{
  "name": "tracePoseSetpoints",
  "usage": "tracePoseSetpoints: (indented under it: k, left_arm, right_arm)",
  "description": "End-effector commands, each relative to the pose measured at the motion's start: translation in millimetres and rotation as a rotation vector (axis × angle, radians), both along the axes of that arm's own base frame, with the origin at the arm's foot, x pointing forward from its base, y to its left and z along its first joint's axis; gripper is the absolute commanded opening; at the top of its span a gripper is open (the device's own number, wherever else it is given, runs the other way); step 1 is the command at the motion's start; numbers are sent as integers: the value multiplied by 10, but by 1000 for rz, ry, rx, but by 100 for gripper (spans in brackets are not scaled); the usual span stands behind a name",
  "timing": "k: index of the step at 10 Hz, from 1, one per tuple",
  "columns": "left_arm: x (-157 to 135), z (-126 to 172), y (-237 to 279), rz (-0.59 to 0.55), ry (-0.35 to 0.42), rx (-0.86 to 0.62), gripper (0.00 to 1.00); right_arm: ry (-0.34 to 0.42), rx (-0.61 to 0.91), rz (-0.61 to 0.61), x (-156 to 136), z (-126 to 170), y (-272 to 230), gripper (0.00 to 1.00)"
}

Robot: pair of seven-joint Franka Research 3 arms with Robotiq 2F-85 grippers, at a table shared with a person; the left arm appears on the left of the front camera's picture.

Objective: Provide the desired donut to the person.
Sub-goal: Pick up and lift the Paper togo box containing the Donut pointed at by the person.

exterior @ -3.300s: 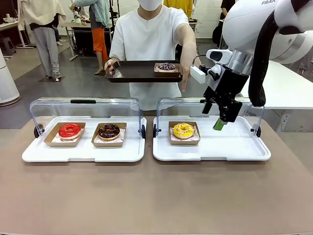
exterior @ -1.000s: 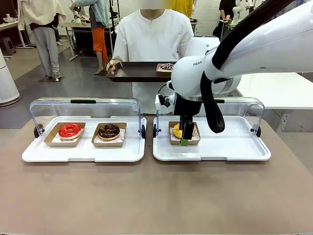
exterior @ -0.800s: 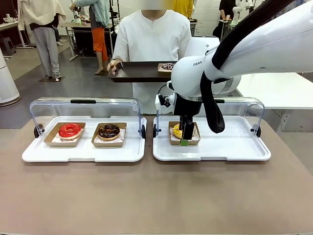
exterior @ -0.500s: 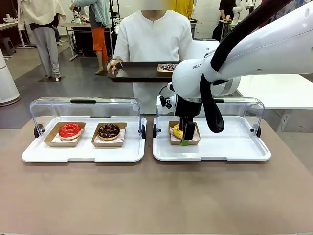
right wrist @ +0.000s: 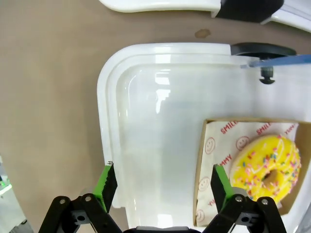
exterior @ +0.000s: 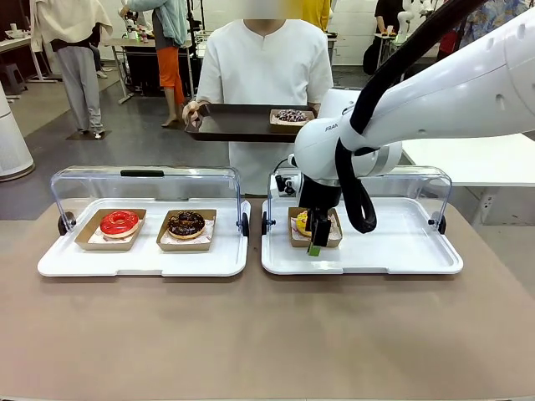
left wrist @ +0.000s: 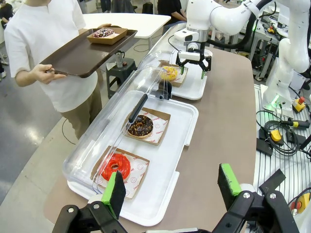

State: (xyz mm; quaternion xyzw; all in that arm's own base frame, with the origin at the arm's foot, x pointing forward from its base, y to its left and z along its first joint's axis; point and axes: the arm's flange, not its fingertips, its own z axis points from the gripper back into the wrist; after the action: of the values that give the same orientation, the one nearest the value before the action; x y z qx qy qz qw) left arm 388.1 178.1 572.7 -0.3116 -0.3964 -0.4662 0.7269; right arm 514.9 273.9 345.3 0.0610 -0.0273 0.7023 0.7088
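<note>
Yellow donut (right wrist: 265, 167), sprinkled: sits in its cardboard tray (right wrist: 252, 120) at the left end of the right-hand white tray (exterior: 393, 251), under the raised clear lid (exterior: 418, 177); not yet lifted.

Change: a few seconds ago the person (exterior: 266, 75) stretched an arm down towards this donut while the right gripper (right wrist: 163, 180) hung over the middle of the white tray; now the arm is withdrawn and the gripper has come down at the near edge of the cardboard tray, still moving; judged: choice made, approach nearly done, grasp pending.

Right gripper: jaws spread wide, holding nothing; one pad over the paper liner beside the donut, the other over the white tray's rim, with the cardboard wall between them.

Edges: cardboard wall thin; lid hinge and lid edge just beyond the donut; upward path looks clear.

Destination: brown tray (exterior: 234, 125) held by the person beyond the lids, already carrying one boxed donut (exterior: 291, 116); bare room on its left part.

Neighbours: red donut (exterior: 119, 222) and chocolate donut (exterior: 185, 223) on the left tray, well apart.

Left gripper (left wrist: 171, 187): spread, empty, above the table's left end.
</note>
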Motion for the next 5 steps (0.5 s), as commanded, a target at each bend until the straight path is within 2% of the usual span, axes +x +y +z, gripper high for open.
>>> tracePoseSetpoints:
  k: [1,5]
  left_arm:
    - [-13,14,-2,-4,-1,-2,100]
    - [-13,14,-2,-4,-1,-2,100]
  right_arm:
    - [32,1,-4,79,-45,62,100]
    - [10,-9,-60,169,-144,29,100]
